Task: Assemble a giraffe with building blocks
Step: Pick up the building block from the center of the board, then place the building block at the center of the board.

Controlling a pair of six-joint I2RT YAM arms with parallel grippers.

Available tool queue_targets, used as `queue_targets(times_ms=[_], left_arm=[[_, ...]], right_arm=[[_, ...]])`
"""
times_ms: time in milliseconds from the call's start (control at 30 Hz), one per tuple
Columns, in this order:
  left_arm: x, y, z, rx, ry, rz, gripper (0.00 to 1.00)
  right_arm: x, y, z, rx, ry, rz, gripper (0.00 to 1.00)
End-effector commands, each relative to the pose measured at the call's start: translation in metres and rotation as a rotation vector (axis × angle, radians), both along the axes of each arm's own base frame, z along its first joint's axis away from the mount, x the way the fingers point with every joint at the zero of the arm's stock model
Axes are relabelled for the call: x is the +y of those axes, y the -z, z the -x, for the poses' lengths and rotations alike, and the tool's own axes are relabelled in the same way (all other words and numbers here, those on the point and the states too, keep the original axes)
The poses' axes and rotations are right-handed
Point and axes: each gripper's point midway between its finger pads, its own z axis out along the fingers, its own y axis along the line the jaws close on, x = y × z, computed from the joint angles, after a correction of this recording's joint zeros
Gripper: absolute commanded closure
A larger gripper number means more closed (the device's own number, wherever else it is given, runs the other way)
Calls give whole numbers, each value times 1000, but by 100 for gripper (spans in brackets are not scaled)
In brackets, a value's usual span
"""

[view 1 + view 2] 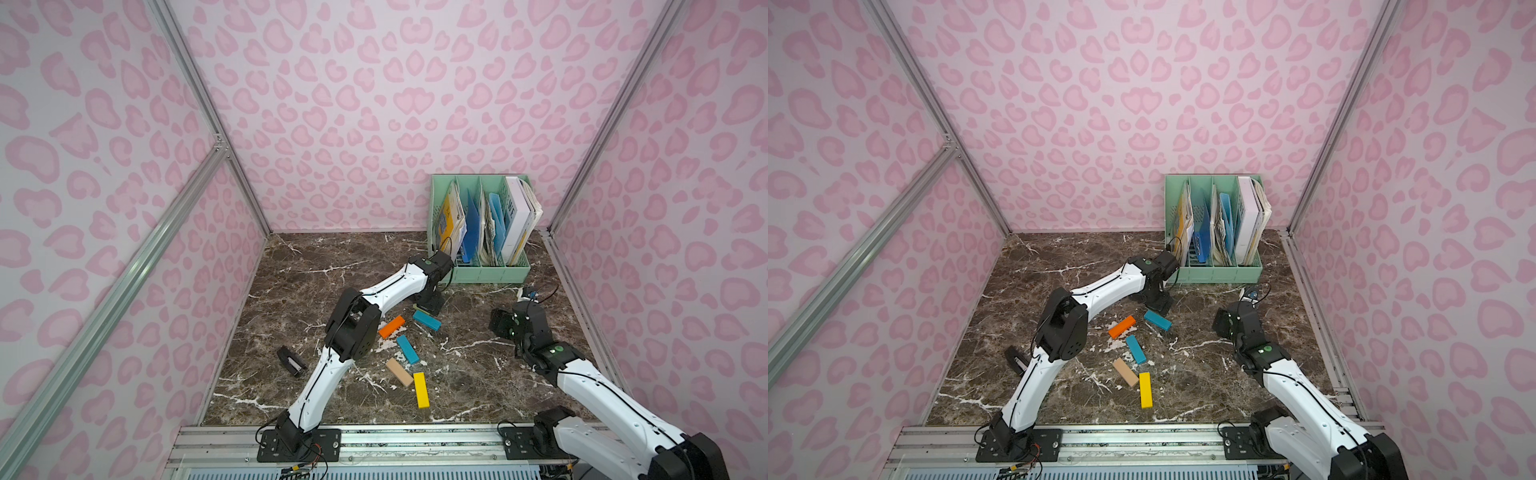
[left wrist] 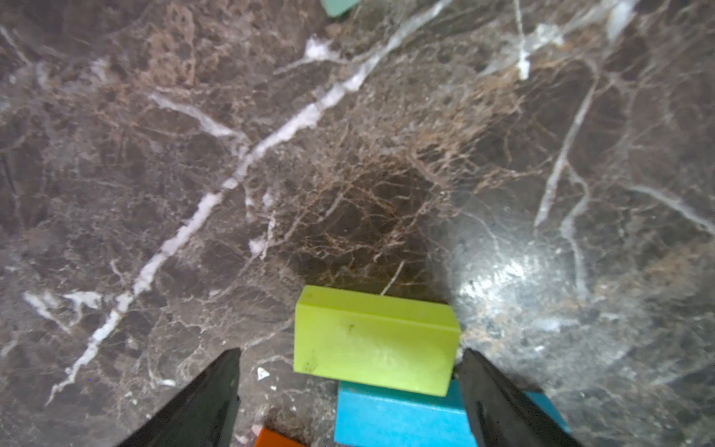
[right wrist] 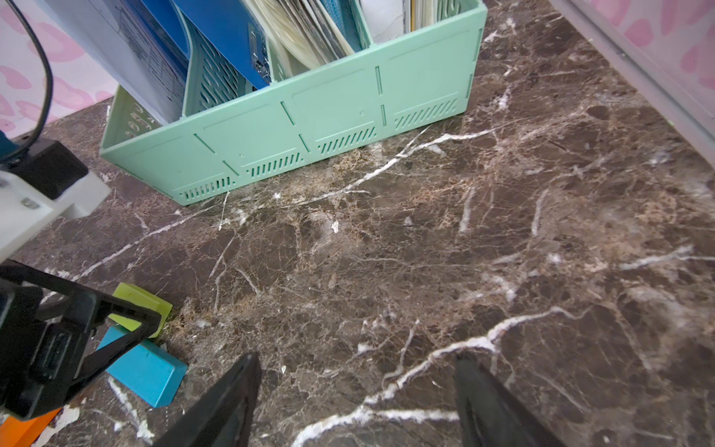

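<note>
Left wrist view: lime green block (image 2: 375, 340) flat on marble table (image 2: 271, 154), long axis crosswise to the fingers, spanning most of the gap.
Left gripper (image 2: 350, 350): spread wide, straddling lime green block; one tip at the block's end, other tip clear of it; no pinch.
Far teal block (image 1: 427, 320): touching or just beside lime green block, cannot tell which; long axis back-left to front-right.
Orange block (image 1: 392, 326): left of far teal block, long axis front-left to back-right.
Near teal block (image 1: 407, 349): in front of orange block, slanting back-left to front-right.
Tan block (image 1: 399, 372): same slant, further front.
Yellow block (image 1: 421, 390): just beside tan block's front end, long axis roughly front-to-back.
Right gripper (image 3: 356, 355): spread, nothing between tips, over bare marble near mint file organiser (image 3: 309, 135).
Black oblong object (image 1: 292, 361): well apart, left of the left arm.
</note>
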Motion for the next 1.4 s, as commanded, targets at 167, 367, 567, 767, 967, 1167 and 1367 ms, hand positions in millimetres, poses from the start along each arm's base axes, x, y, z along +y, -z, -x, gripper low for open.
queue_targets(times_ms=[167, 367, 567, 767, 967, 1167, 1367], left_arm=[[0, 12, 4, 46, 12, -9, 13], [2, 14, 3, 44, -1, -14, 29], [9, 0, -3, 8, -63, -6, 41], [32, -24, -19, -41, -230, 62, 42], [46, -34, -43, -62, -319, 105, 37], [48, -21, -69, -71, -341, 100, 37], [53, -7, -88, -96, -328, 98, 37]], right_arm=[[7, -1, -4, -15, -7, -17, 25], [7, -2, -3, -17, -7, -11, 32], [8, -2, -2, -18, -8, -11, 35], [10, 1, 0, -13, -12, -11, 35], [13, 2, -2, -9, -20, -13, 35], [20, 5, -7, 5, -38, -3, 35], [25, 11, -8, 23, -51, 8, 35]])
